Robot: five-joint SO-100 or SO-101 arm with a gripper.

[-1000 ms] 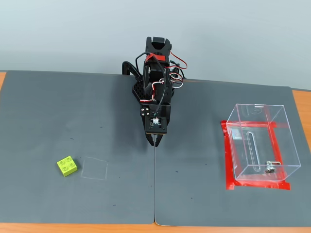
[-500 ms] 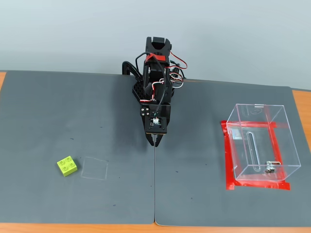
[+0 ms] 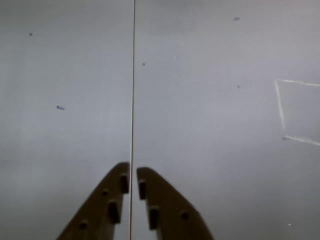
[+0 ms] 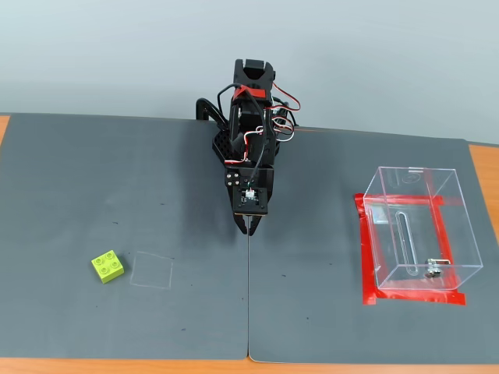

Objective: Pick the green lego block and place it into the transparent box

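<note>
The green lego block (image 4: 107, 266) lies on the grey mat at the front left in the fixed view, studs up. Far to the right stands the transparent box (image 4: 421, 230) on a red tape square. My gripper (image 4: 249, 227) hangs over the mat's centre seam, well away from both, its fingers shut with nothing between them. In the wrist view the gripper (image 3: 132, 178) shows its two dark fingers nearly touching above the seam line; neither block nor box appears there.
A faint white outlined square (image 4: 151, 270) is drawn on the mat just right of the block, also visible as the outlined square (image 3: 300, 112) in the wrist view. The arm's base (image 4: 249, 117) stands at the mat's back centre. Orange table edge (image 4: 483, 179) borders the mat.
</note>
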